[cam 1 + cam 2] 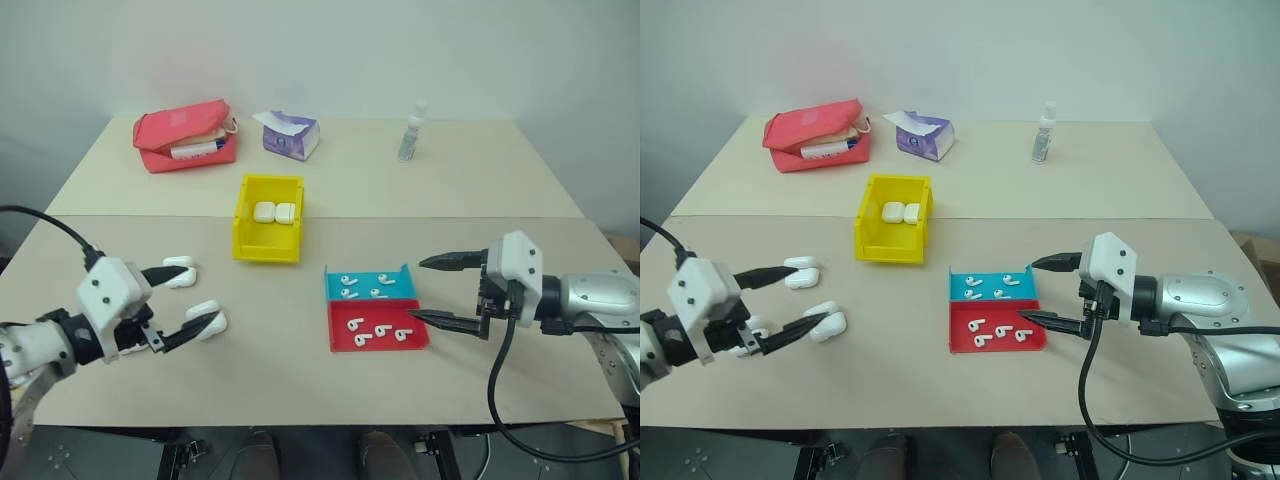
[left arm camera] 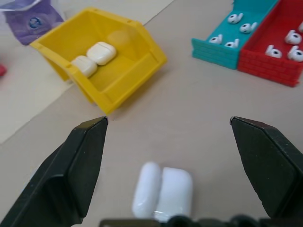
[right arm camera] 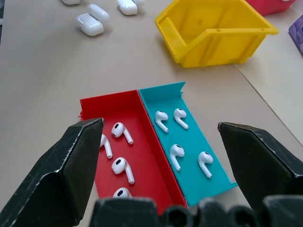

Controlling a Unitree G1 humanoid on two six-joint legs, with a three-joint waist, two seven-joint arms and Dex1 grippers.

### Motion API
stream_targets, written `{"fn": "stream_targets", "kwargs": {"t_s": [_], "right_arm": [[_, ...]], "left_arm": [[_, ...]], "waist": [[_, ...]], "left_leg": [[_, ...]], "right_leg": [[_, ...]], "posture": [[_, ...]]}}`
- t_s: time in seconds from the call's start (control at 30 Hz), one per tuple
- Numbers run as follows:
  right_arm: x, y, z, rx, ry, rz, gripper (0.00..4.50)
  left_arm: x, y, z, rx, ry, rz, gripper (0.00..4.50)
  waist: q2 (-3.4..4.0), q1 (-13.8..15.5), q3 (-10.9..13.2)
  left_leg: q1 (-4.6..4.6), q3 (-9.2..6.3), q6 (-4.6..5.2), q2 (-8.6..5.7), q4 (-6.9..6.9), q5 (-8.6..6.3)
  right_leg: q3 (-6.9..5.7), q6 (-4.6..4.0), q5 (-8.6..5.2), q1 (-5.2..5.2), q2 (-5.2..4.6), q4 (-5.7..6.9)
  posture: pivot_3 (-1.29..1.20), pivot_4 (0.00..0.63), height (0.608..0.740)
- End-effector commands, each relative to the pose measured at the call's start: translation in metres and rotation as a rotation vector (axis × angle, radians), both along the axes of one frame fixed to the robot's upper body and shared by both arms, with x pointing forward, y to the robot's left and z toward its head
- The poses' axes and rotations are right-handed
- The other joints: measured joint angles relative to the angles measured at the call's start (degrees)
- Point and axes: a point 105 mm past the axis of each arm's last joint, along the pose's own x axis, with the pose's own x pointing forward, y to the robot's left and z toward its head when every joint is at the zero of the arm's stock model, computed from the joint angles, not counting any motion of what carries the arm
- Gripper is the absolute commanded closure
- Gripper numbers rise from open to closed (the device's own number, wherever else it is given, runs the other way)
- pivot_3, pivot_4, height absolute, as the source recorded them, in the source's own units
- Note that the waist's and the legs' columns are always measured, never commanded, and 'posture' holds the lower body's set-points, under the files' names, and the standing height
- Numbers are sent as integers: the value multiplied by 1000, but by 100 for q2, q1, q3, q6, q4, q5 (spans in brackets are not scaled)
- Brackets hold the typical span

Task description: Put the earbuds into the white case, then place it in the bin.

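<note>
- Mid-table, toward the far edge: yellow bin (image 1: 268,232), upright, two closed white cases (image 1: 274,212) lying side by side inside it, touching each other.
- Nearer the right edge from the bin: shallow tray (image 1: 375,309) with two halves, blue half toward the far edge, red half toward the near edge.
- Earbuds (image 3: 179,138) loose in the tray: four in the blue half, four seen in the red half in the head views; none in a case.
- Left tool (image 1: 180,307) hovers well above the table near its left edge, fingers spread wide, holding nothing.
- Open white case (image 1: 207,319) lies on the table by the left tool's nearer finger, lid flipped back; left wrist view shows it (image 2: 162,192) between the two fingers, cannot tell if touched.
- Another white case (image 1: 179,272) lies just beside the left tool's farther finger, toward the far edge; contact unclear.
- One more white case (image 1: 753,331) shows under the left tool in the right eye view, partly hidden.
- Right tool (image 1: 432,291) hovers near the right edge, just beside the tray, fingers wide apart, empty; tips point at the tray's right side, not touching it.
- Right wrist view looks down between its fingers onto both tray halves, bin beyond.
- Far edge of the table: red pouch (image 1: 186,136) at the far left corner, open, items sticking out; purple tissue pack (image 1: 289,135) beside it; small clear spray bottle (image 1: 411,131) upright further right.
- Table (image 1: 300,390) is beige, a seam running across it just past the bin.
</note>
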Motion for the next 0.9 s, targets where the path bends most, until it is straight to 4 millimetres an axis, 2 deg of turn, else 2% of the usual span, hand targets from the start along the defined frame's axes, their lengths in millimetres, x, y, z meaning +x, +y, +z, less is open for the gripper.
{"fn": "stream_targets", "kwargs": {"t_s": [0.03, 0.1, 0.2, 0.4, 0.67, 0.77, 0.9], "right_arm": [[-3, 6, 7, 12, -46, 25, 10], [-5, 8, 5, 28, -35, 26, 10], [-6, 12, 1, 41, -21, 32, 10], [-4, 21, -4, 66, 0, 56, 10], [-2, 25, -4, 70, 16, 78, 10], [-1, 25, -3, 69, 17, 80, 10], [0, 25, -2, 65, 18, 84, 10]], "left_arm": [[-7, 9, 14, 37, -11, 43, 0], [-11, 19, 15, 69, 27, 140, 0], [-21, 37, 8, 129, 188, 333, 0], [-35, 55, -1, 184, 396, 621, 0], [-30, 77, -9, 122, 406, 802, 0], [-28, 88, -20, 61, 426, 889, 0], [-26, 85, -39, 19, 428, 963, 0]], "waist": [[0, 5, 0], [-2, 3, 1], [-11, 3, 6], [-12, 15, 7], [-13, -8, 8], [-14, 4, 9], [-21, 8, 9]], "left_leg": [[0, 0, 1, 0, 0, 0], [-1, 1, 1, 0, 0, 0], [1, -1, 0, 2, 1, 0], [5, -7, 0, 2, 0, 0], [1, -14, 0, 3, -4, -1], [2, -14, 0, 3, -3, -1], [3, -19, 0, 3, -3, -1]], "right_leg": [[0, 0, 0, 0, 0, -1], [0, 0, 0, -1, 0, 0], [-1, 0, 0, -1, 1, 3], [-5, 0, 0, 1, 3, 6], [-3, -2, 1, -5, 6, 6], [-3, -3, 2, -3, 4, 7], [-4, -4, 2, -1, 4, 9]], "posture": [[0, 150, 740], [0, 150, 740], [0, 150, 740], [0, 150, 740], [0, 150, 740], [0, 150, 740], [0, 150, 740]]}}
